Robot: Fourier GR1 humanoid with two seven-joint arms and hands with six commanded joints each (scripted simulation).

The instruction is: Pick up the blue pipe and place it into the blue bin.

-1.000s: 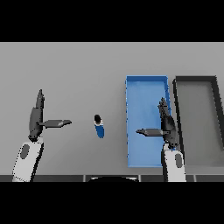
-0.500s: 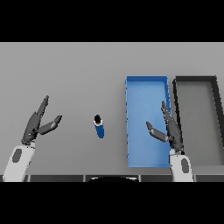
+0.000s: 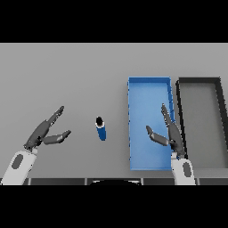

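Observation:
A short blue pipe [image 3: 101, 129] with a dark open top stands on the grey table, left of the blue bin [image 3: 148, 89]. My left hand [image 3: 43, 132] is open at the lower left, a short way left of the pipe, fingers pointing up and right, thumb toward the pipe. Over the blue bin's lower right part my right hand [image 3: 171, 133] is open, fingers pointing up, thumb out to the left. Neither hand touches the pipe.
A dark grey bin [image 3: 200, 82] sits directly right of the blue bin, their long sides side by side. The table's front edge runs just below both wrists.
Both arms have dropped lower in the view. The left hand has tilted, its fingers now slanting up-right, and the right thumb has swung up. The pipe has not moved.

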